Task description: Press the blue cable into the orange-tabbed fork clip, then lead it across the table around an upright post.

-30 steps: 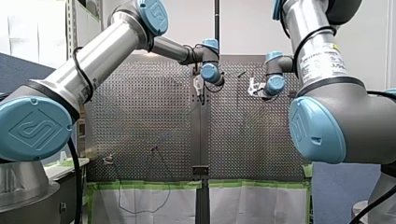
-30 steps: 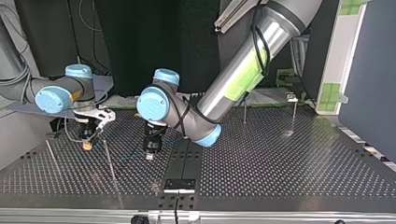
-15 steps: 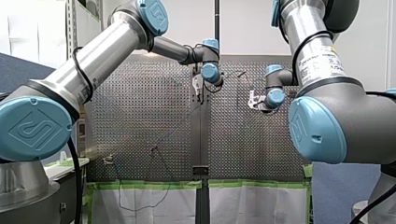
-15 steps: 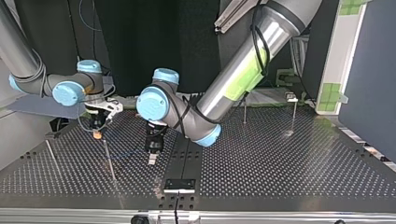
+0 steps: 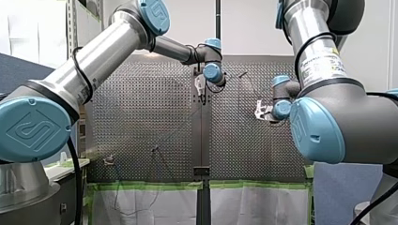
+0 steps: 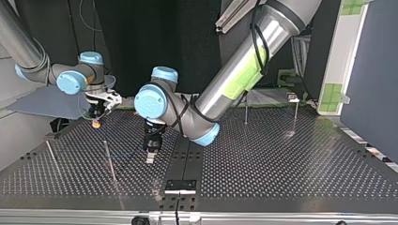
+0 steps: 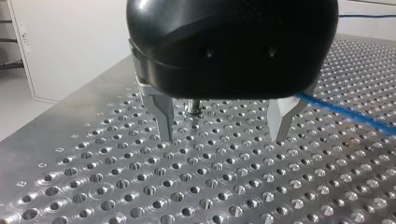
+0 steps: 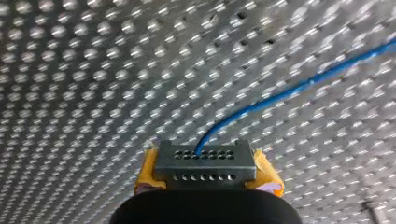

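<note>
In the right wrist view my right gripper (image 8: 208, 175) has its yellow pads (image 8: 267, 176) shut on a grey holed connector block (image 8: 205, 161). The blue cable (image 8: 289, 88) runs out of that block over the perforated plate. The top view shows this gripper (image 6: 96, 119) raised at the far left. My left gripper (image 7: 223, 125) stands open just above the table, with nothing between its metal fingers (image 7: 163, 119). The blue cable (image 7: 345, 114) lies beside it. In the top view it (image 6: 149, 152) hangs near the middle seam. No orange-tabbed clip can be made out.
Thin upright posts stand on the table: one (image 6: 109, 159) between the two grippers, one (image 6: 51, 157) further left, and two (image 6: 246, 110) (image 6: 295, 115) at the top view's far right. A black bracket (image 6: 180, 185) sits at the near edge.
My right gripper has lifted and drawn back toward the arms' side with the cable end. My left gripper has stayed almost in place near the seam.
</note>
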